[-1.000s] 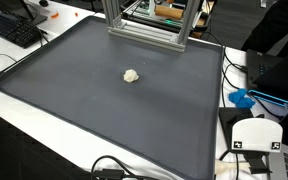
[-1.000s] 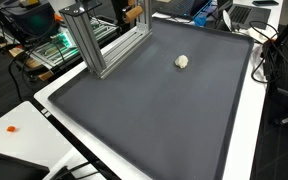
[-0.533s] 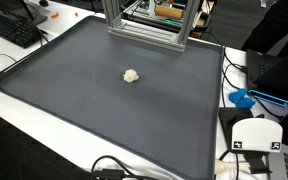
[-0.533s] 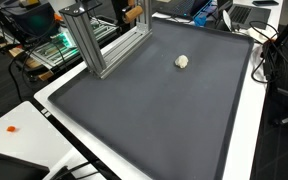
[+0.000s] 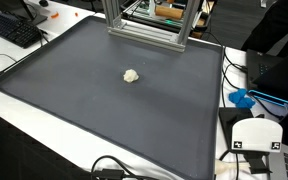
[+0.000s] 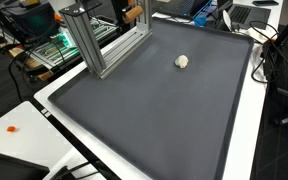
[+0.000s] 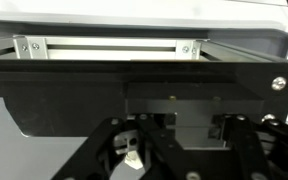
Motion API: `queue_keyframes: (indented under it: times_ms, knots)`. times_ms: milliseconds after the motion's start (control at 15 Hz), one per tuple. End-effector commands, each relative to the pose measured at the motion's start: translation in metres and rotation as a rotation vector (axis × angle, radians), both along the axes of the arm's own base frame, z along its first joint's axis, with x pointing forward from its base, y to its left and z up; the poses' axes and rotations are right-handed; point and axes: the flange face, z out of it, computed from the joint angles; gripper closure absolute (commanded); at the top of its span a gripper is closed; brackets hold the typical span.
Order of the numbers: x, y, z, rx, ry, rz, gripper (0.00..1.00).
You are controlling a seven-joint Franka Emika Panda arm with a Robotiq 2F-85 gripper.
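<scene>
A small white crumpled lump (image 5: pixel 131 75) lies alone on the dark grey mat (image 5: pixel 84 110); it also shows as the lump (image 6: pixel 182 61) toward the far side of the mat (image 6: pixel 154 120). Neither the arm nor the gripper appears in the exterior views. In the wrist view my gripper (image 7: pixel 179 150) shows only as dark linkages along the bottom edge, close in front of a black bar (image 7: pixel 144 75) and an aluminium frame rail (image 7: pixel 109 47). Nothing is visible between the fingers, and their spacing is too dark to read. A pale patch (image 7: pixel 132 158) shows through the left linkage.
An aluminium frame (image 5: pixel 144 25) stands at the mat's edge, seen also as the frame (image 6: pixel 99 40). A keyboard (image 5: pixel 14 28), a blue object (image 5: pixel 242 98), a white box with markers (image 5: pixel 256 135) and cables (image 5: pixel 114 168) ring the mat. A small orange bit (image 6: pixel 12 128) lies on the white table.
</scene>
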Motion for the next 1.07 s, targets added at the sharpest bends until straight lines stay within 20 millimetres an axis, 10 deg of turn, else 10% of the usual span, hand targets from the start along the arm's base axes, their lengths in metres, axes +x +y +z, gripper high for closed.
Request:
queue_keyframes:
  times_ms: [0, 1000]
  knots:
    - [-0.006, -0.001, -0.009, -0.007, 0.029, 0.010, 0.74]
    - [0.012, 0.000, 0.024, -0.013, -0.025, 0.034, 0.78]
